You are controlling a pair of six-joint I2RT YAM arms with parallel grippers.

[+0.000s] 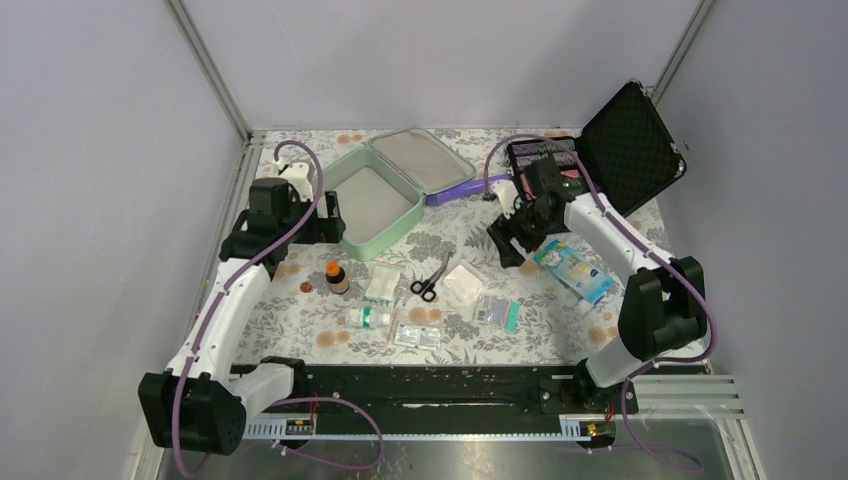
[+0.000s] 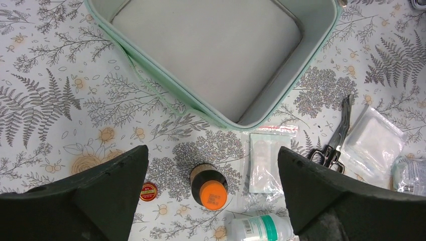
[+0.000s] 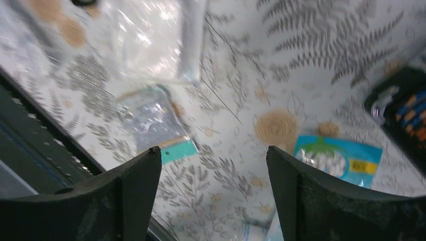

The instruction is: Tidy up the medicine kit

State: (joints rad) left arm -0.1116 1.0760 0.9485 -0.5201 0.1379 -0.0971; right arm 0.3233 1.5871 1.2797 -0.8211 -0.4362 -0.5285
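— Top external, near edge first: how do the arms sit?
— Both bend forward over the counter (image 1: 300, 315), left tool (image 2: 212, 149) and right tool (image 3: 213, 148) spread wide, gripping nothing.
— Farther back?
— Medicine kit (image 1: 383, 236), smooth mint-green rounded-square shell, lies hinged open at far left, grey inside.

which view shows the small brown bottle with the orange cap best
The left wrist view: the small brown bottle with the orange cap stands close and sharp, with printing on its cap visible. The top external view shows it tiny, near the mint-green medicine kit. The right wrist view does not show it.
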